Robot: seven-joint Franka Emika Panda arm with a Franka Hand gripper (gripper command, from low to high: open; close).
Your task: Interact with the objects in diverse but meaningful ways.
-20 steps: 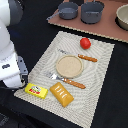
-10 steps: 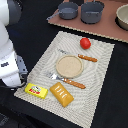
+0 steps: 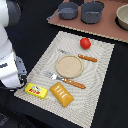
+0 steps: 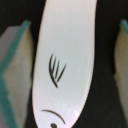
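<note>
One yellow red-marked packet (image 3: 36,90) lies nearest, at the front corner of the woven placemat (image 3: 100,75) on the exterior view's left. One orange ridged biscuit block (image 3: 61,94) lies just beside it. Behind those is one fork with an orange handle (image 3: 67,80). Next comes one round tan plate (image 3: 68,65), bare, in the middle of the mat. One orange-handled knife (image 3: 80,56) lies along the plate's far side, and one red tomato (image 3: 85,43) sits past it, near the mat's far edge.

Beyond the mat, across a strip of black surface (image 3: 112,100), a brown board (image 3: 107,31) carries two dark grey pots (image 3: 68,10) (image 3: 92,11) side by side. One pale bowl (image 3: 122,15) on it is cut off at the exterior view's right.

The white arm (image 3: 10,60) stands off the mat on the exterior view's left, low over the surface, and its gripper is hard to make out from there. In the wrist view the gripper (image 4: 67,60) has its two teal-edged fingers (image 4: 15,70) spread apart. One white fish (image 4: 62,55) with black gill marks lies lengthwise between them, with a dark gap on each side, so the fingers are not clamped on it.

Compared with half a second ago, nothing on the mat or the board has shifted, and the arm is in the same place.
</note>
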